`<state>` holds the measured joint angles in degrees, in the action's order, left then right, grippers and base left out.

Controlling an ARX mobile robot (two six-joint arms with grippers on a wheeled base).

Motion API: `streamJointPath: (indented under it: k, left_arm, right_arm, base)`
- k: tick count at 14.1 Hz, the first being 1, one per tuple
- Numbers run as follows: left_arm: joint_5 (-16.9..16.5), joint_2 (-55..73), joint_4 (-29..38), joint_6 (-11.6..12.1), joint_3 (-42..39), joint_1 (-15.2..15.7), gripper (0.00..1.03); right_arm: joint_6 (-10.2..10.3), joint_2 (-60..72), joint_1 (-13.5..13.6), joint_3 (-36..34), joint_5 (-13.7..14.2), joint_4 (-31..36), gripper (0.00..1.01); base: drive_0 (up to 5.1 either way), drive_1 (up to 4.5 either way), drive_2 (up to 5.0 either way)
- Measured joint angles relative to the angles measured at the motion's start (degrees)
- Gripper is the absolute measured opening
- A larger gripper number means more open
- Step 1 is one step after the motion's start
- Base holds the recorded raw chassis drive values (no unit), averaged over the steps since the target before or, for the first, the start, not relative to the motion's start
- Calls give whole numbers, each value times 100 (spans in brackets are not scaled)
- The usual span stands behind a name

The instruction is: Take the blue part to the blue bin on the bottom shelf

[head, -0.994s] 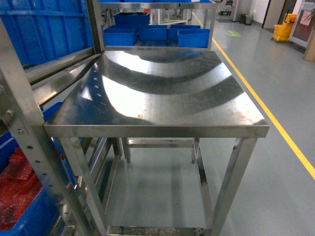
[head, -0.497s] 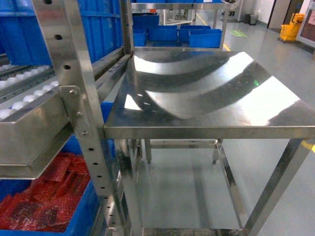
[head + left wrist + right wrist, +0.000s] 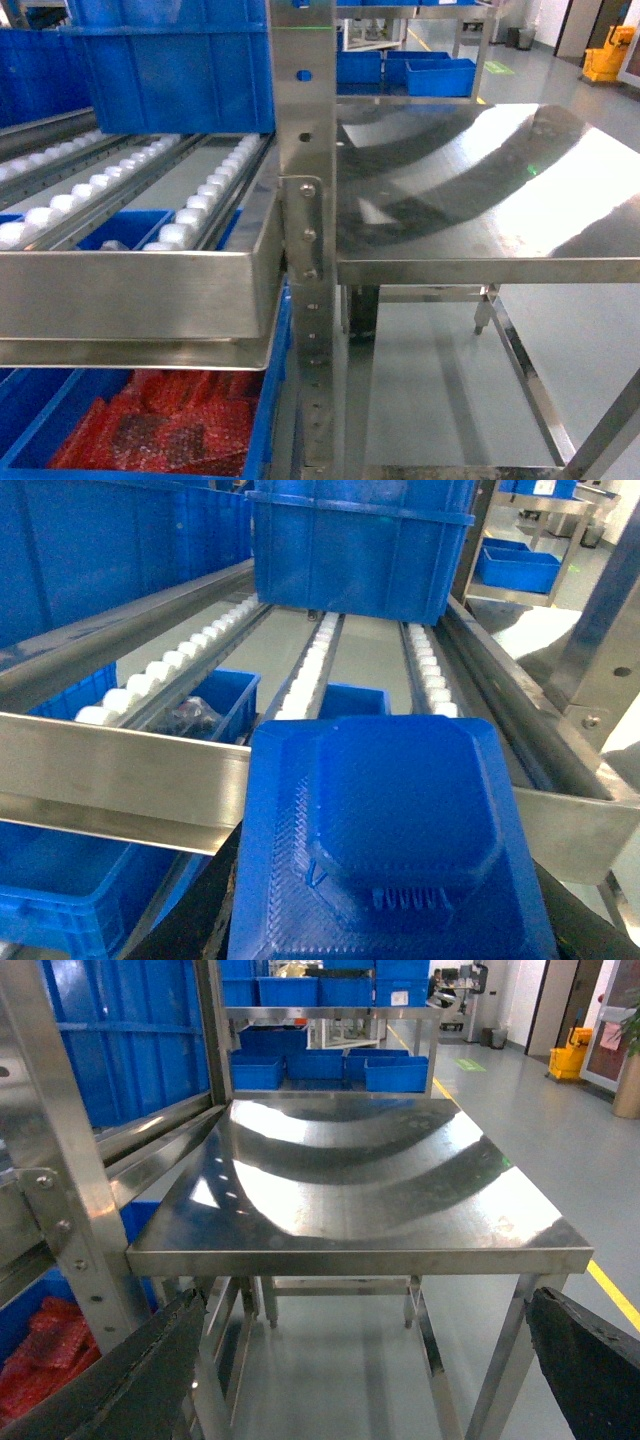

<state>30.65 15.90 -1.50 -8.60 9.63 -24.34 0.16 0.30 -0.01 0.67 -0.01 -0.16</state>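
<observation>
I'm seeing the rack's roller rails (image 3: 120, 195) on the left, a bin with red bubble wrap (image 3: 160, 430) below. My left hand is carrying the blue part (image 3: 390, 850) before the rack; right hand's fingers (image 3: 120, 1380) are spreading wide toward the steel surface (image 3: 350, 1180).

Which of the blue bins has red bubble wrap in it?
The low blue bin at the bottom left of the head view, under the roller shelf. It holds red bubble wrap. The big bin on the rollers above shows only its outer wall.
</observation>
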Motion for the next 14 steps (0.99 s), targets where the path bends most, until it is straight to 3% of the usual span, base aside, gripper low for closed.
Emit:
streamJointPath:
  k: [14]
  left_arm:
    - [0,7,-17,-2,0,7,43]
  right_arm:
    - [-2,0,0,0,2,7,98]
  base:
    - [-499,246,246]
